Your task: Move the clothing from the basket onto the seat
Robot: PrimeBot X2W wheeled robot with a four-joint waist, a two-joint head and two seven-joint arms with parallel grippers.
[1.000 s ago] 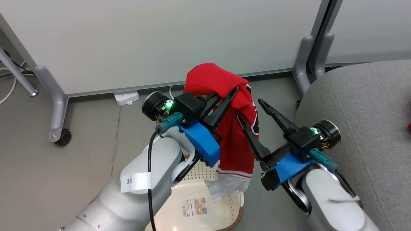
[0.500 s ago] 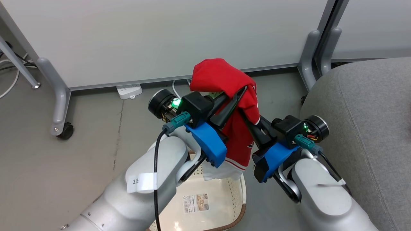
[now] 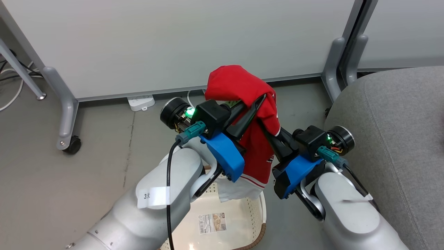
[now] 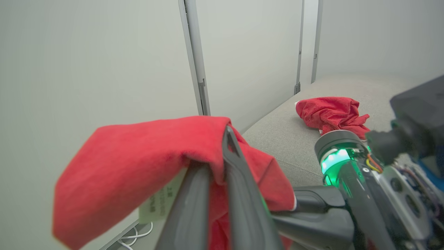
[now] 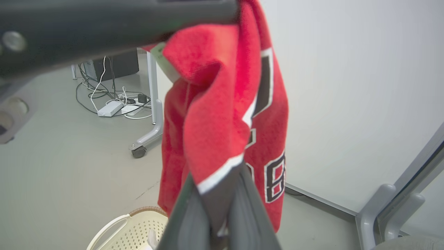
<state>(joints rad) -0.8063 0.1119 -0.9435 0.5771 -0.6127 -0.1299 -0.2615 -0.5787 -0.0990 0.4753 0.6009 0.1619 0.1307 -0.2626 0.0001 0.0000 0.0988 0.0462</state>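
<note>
Above the basket (image 3: 255,211), toward 12 o'clock in the head view, the jersey (image 3: 242,86) is hanging clear of the floor (image 3: 104,156), bunched into a red hood at its top and trailing its white striped hem down to the basket's far rim. The left gripper (image 3: 253,102) is reaching in from 8 o'clock and pinching the upper fold, its jaws drawn nearly together on the cloth; in the left wrist view that gripper (image 4: 215,152) is showing red fabric draped over one finger. The right gripper (image 3: 272,133) is coming in from 4 o'clock and clamping a white-trimmed edge of the same garment lower down. In the right wrist view that gripper (image 5: 216,187) is squeezing the edge between narrow jaws, while the jersey (image 5: 215,104) is dangling with its black, white-outlined numerals facing 3 o'clock and the basket (image 5: 135,225) is sitting at 7 o'clock. The seat (image 3: 399,121) is occupying the 3 o'clock side of the head view, just beside the right arm. In the left wrist view a second red garment (image 4: 329,111) is lying crumpled on the seat (image 4: 288,132) at 2 o'clock. A paper label (image 3: 212,223) is lying on the basket's bottom. Pale partition panels (image 3: 173,41) are standing at 12 o'clock, with a white power strip (image 3: 141,102) lying at their foot and a caster (image 3: 73,145) resting at 9 o'clock.
</note>
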